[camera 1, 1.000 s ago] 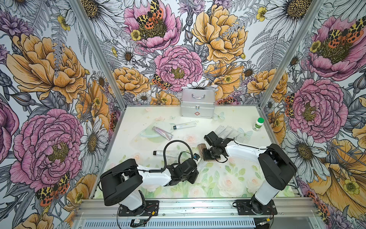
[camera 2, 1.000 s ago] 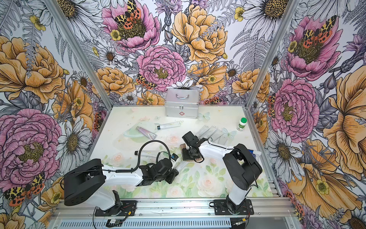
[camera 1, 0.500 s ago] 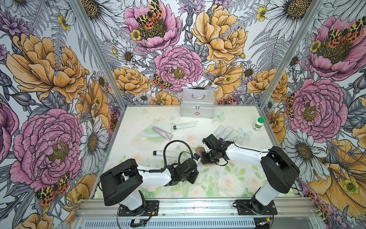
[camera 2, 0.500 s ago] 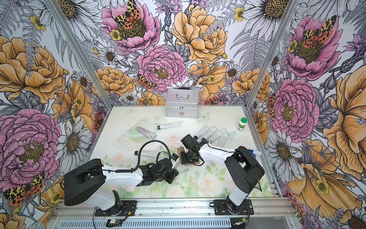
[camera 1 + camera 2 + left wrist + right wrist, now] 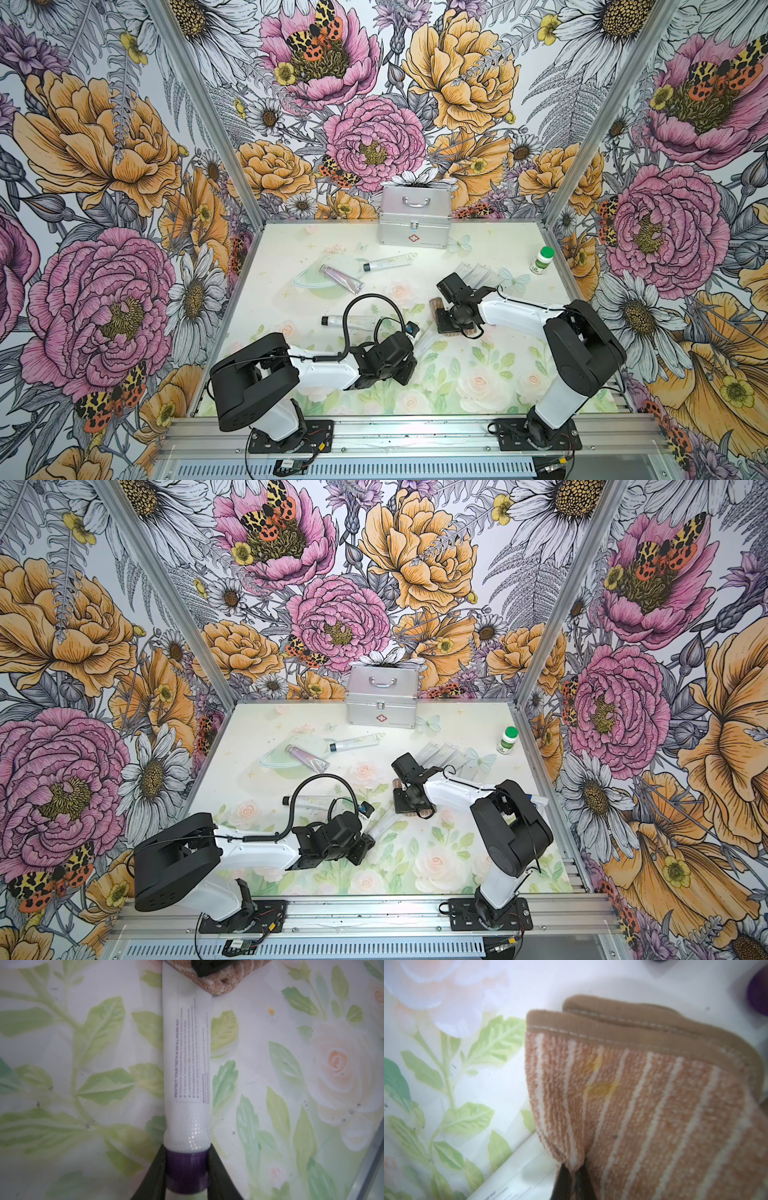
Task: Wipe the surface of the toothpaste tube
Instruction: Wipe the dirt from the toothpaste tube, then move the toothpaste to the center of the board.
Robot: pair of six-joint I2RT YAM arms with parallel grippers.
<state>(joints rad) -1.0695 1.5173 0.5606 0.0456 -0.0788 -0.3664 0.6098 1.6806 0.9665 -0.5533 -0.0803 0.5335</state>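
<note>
— Right arm moved just then: the striped cloth (image 5: 643,1105) drew back at the flat end, where it had been half a second before.
— Where was the toothpaste tube (image 5: 187,1053)?
— Flat on the floral mat (image 5: 478,374), well in front of the silver case (image 5: 414,220), away from the wall. And the left gripper (image 5: 187,1159) was clamped on its purple cap (image 5: 187,1169), one finger on either side.
— And the right gripper (image 5: 574,1167)?
— Pinched tight on a fold of the cloth, which lay over the tube's flat end, touching it.
</note>
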